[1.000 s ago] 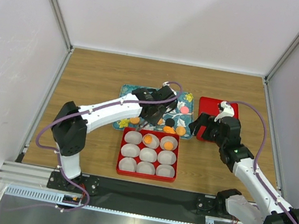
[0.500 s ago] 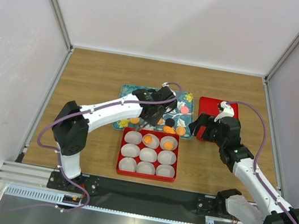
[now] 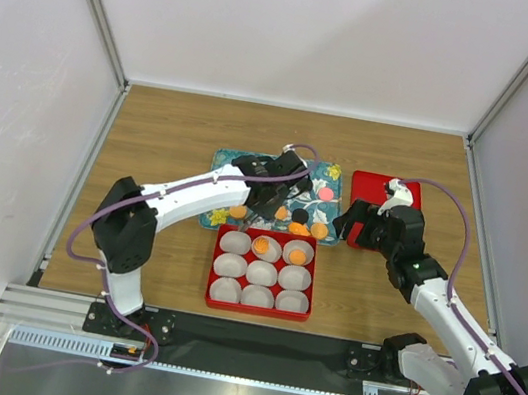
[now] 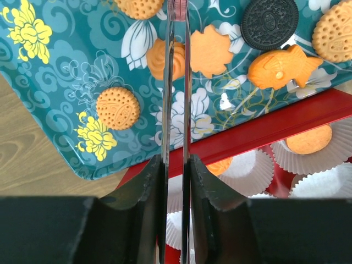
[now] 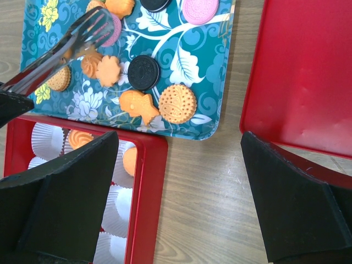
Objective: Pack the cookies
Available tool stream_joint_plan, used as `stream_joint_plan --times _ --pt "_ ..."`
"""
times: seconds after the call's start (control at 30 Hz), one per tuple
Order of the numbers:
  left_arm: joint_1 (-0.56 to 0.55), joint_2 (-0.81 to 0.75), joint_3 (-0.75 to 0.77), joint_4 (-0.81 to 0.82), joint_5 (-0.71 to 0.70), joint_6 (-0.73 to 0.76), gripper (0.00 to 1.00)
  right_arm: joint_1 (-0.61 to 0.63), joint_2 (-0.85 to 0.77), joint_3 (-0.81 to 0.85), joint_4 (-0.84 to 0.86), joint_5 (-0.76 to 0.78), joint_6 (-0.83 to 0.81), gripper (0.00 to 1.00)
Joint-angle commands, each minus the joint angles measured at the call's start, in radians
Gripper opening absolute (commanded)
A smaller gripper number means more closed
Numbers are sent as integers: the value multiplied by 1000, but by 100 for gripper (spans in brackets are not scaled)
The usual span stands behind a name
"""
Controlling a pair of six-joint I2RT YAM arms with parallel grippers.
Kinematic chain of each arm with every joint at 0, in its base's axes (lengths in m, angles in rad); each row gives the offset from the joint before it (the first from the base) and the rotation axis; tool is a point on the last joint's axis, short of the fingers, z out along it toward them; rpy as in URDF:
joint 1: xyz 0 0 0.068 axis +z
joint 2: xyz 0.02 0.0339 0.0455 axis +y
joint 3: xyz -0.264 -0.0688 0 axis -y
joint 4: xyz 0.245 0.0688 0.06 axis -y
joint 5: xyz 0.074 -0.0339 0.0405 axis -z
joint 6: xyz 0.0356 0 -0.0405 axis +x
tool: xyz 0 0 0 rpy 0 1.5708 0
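- Against the view a second ago, the left arm (image 3: 193,196) has shifted slightly to the left over the teal tray (image 5: 212,82). The right arm (image 3: 439,303) is unchanged.
- The cookies (image 5: 177,103) are small flat biscuits, mostly orange: round dotted ones, flower shapes and a fish shape (image 5: 138,106). We also log a black sandwich round (image 5: 144,72) and a pink round (image 5: 199,10).
- Most cookies lie loose on the tray. Two orange ones sit in paper cups (image 3: 261,273) in the far row of the red box (image 3: 255,311).
- The box sits just beside the tray's near edge. A red lid (image 5: 308,71) lies on the bench (image 3: 172,142) to the tray's right.
- The left jaws are clamped on metal tongs (image 5: 60,52), whose blades are nearly together. The right jaws are wide apart, holding nothing, above the gap between tray and lid.
- The tong tips lie over a pink cookie; we cannot tell whether it is gripped. The left wrist view cuts the tips off at its top edge.
- In the top view, the left arm hides part of the tray.
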Motion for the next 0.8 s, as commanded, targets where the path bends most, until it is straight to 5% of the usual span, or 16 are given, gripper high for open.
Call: stream_joint_plan --times 0.0,0.77 --pt "13 -81 34 -11 -13 14 25 -1 0 5 40 -4 -18 100" --pt "-6 -704 -292 -271 69 -92 26 2 31 14 44 -14 -13 100"
